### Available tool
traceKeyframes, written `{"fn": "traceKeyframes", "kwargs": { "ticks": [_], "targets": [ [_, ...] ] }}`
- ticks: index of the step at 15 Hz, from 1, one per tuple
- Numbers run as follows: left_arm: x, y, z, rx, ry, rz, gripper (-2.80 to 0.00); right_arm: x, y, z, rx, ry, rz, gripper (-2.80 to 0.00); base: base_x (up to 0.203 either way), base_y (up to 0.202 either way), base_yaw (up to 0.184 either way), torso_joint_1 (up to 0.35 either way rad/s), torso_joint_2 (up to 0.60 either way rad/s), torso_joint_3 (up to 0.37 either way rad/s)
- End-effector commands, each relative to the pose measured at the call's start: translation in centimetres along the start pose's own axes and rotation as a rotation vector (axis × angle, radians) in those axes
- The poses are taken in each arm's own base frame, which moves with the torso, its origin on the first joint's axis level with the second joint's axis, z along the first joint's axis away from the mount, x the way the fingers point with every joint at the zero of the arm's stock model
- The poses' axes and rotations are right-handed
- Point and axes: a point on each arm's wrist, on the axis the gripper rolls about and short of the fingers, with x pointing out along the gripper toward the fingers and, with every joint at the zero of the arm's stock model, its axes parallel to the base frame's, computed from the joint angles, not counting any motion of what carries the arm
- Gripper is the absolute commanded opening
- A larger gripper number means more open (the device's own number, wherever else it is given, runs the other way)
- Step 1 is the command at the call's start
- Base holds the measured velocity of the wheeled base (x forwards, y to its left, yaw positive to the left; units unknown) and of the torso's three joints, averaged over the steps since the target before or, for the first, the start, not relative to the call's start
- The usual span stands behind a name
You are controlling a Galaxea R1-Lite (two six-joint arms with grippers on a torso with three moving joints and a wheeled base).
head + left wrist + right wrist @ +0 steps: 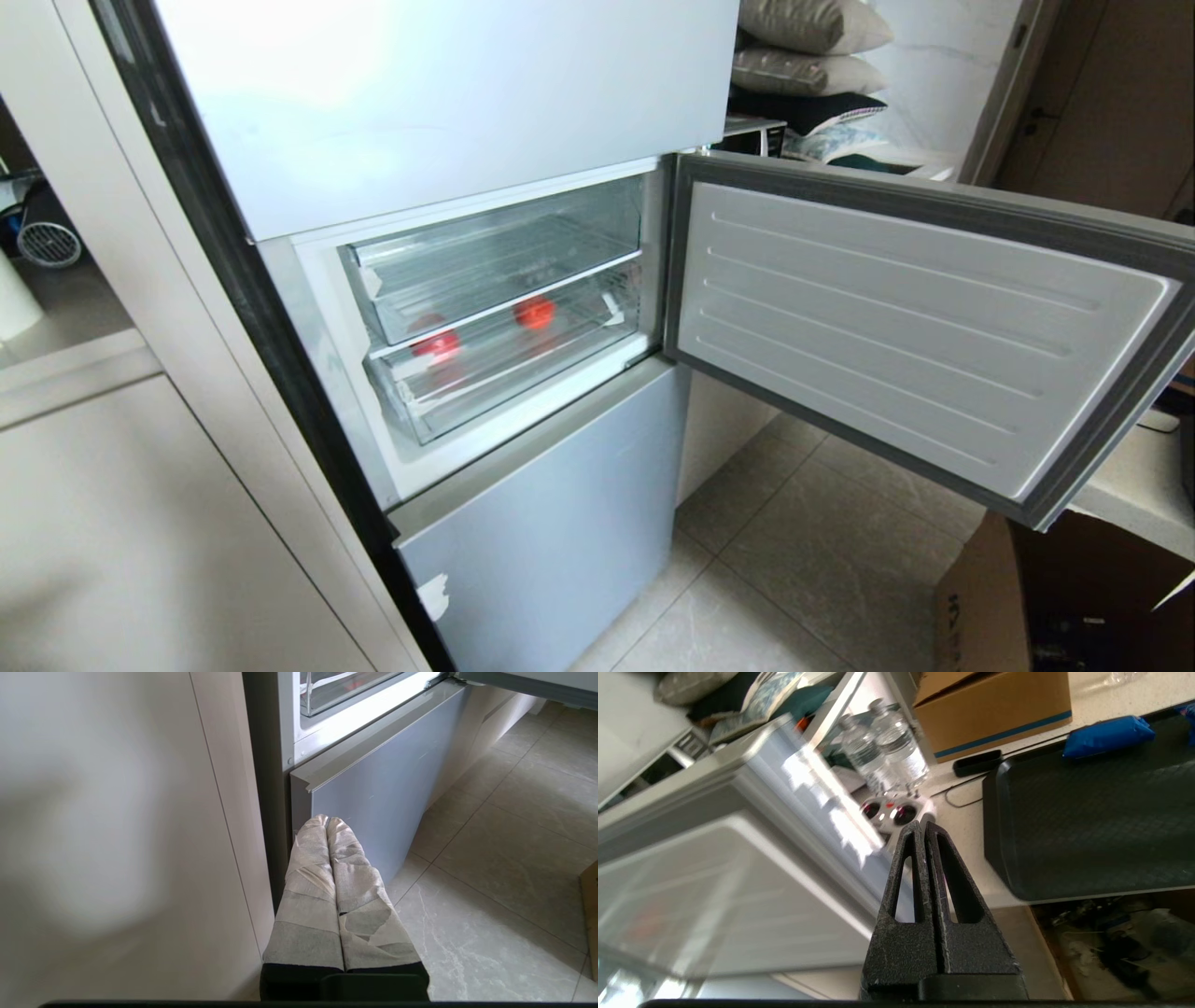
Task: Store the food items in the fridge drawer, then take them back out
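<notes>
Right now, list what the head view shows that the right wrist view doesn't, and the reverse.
Head view only: two red food items in the clear fridge drawer, pushed in.
Right wrist view only: the right end effector, shut and empty, plus water bottles and a black tray on a counter.
Both: the open fridge door and stacked cushions.

No text, label, brand or number can be read with confidence anywhere in these views. The cardboard box (990,597) at the lower right of the head view carries a few dark printed marks on its side, but they are too small and cut off to make out. The other cardboard box (994,709), seen from the right wrist, shows only a plain blue stripe, with no lettering on it.
</notes>
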Motion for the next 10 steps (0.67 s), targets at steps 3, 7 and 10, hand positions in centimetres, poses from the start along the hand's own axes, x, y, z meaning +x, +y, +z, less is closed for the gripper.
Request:
{"fn": "traceKeyframes", "kwargs": {
  "ticks": [3, 7, 10],
  "targets": [
    [0.0, 0.0, 0.0, 0.0, 0.002, 0.001, -2.8, 8.1, -4.3, -1.2, 0.184, 0.084, -0.042, -2.8, 0.0, 0.0, 0.0, 0.0, 0.0, 0.0],
    [0.0, 0.0, 0.0, 0.0, 0.002, 0.001, -2.8, 15.3, -5.3, -0.2, 0.368, 0.147, 0.106, -2.8, 0.0, 0.0, 0.0, 0.0, 0.0, 0.0],
    [0.0, 0.0, 0.0, 0.0, 0.002, 0.0, -2.8, 18.9, -4.7, -0.8, 0.49, 0.287, 0.267, -2.8, 0.0, 0.0, 0.0, 0.0, 0.0, 0.0]
  ]
}}
